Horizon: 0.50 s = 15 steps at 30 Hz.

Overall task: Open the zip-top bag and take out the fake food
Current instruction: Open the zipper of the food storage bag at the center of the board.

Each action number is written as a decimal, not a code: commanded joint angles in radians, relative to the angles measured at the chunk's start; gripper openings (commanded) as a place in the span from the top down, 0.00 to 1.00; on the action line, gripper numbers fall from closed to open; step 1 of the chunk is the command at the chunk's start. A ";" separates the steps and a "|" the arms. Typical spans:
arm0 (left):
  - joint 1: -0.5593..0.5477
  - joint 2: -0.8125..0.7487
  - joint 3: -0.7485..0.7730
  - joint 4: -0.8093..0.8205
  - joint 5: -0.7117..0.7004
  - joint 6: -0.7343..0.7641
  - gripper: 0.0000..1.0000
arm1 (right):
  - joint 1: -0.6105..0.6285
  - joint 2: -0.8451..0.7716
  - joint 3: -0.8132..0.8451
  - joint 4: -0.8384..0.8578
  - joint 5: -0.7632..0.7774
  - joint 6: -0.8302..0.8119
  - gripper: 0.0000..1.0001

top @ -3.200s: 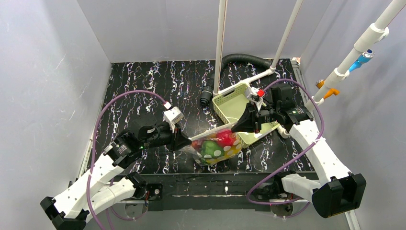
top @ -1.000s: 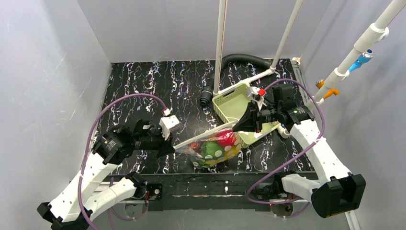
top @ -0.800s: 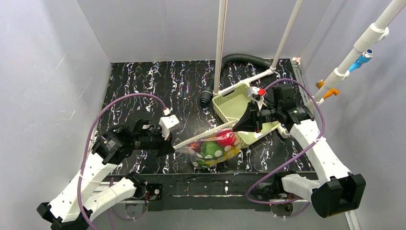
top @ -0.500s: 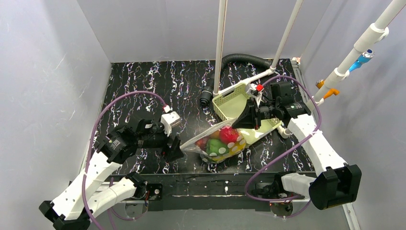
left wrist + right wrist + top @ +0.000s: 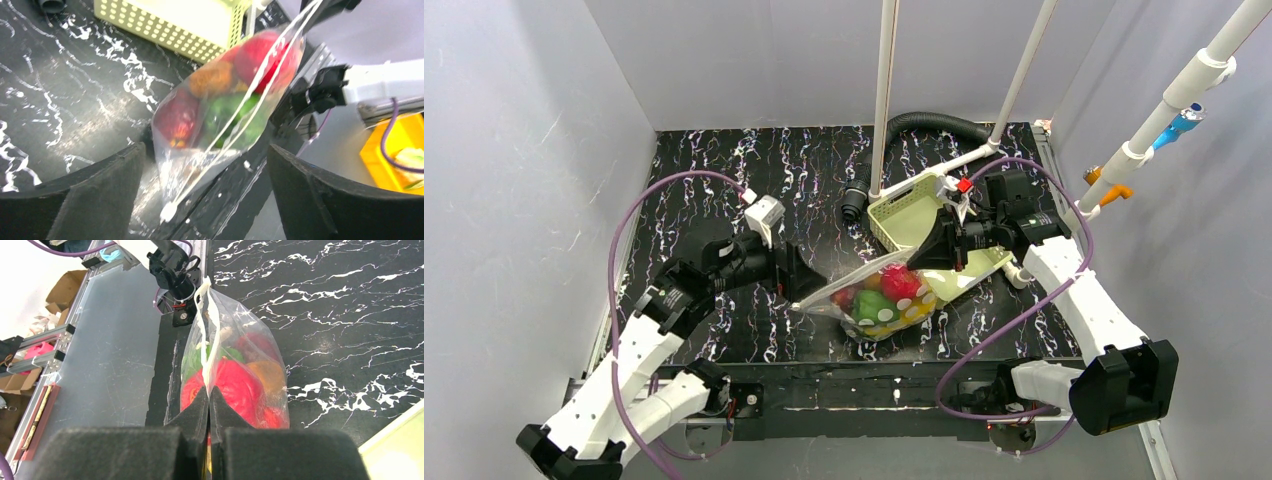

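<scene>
Left claw point(image 5: 802, 287) now off zip-top bag point(image 5: 882, 300)

Green basket point(image 5: 892, 216) near black hose point(image 5: 929, 120) on marbled table point(image 5: 724, 170).

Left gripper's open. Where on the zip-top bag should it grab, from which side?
Probably the free end of the zip strip, coming from the left arm's side. The right gripper pinches the strip's other end, so that edge of the zip-top bag runs straight toward the open left gripper.
</scene>
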 commanded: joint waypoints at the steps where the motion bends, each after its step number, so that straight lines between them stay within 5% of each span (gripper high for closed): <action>1: 0.023 0.056 -0.037 0.235 0.107 -0.106 0.20 | 0.012 -0.017 0.038 -0.037 -0.047 -0.057 0.99; 15: -0.002 0.214 -0.070 0.420 0.296 -0.072 0.42 | 0.017 -0.017 0.038 -0.058 -0.060 -0.080 0.99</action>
